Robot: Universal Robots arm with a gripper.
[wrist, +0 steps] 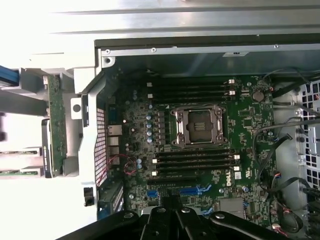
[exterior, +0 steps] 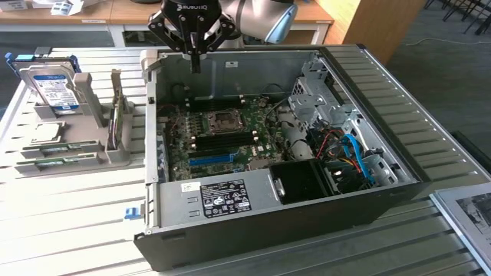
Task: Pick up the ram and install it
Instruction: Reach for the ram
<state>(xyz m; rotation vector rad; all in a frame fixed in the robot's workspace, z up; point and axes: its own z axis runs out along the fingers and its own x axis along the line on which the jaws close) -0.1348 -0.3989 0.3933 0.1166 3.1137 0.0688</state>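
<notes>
Over the computer case's (exterior: 230,230) twelve-o'clock rim, jaws hung pressed together, empty; exterior view showed green ram (exterior: 50,150) racked at nine o'clock, wrist view a square metal CPU socket (wrist: 200,126).

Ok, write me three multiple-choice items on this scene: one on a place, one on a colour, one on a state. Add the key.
1. Where does the hard drive stand relative to the computer case?
A. inside it
B. in a grey holder at the exterior view's left of it
C. on top of it

2. What colour is the long slot on the motherboard?
A. red
B. yellow
C. blue

3. How do the jaws of the gripper stand?
A. shut, empty
B. wide open
C. shut on the hard drive

Key: 1 B, it stands upright in the holder outside the case. 2 C, it shows blue against the green board. 3 A, they meet in a point above the case with nothing between them.
</notes>
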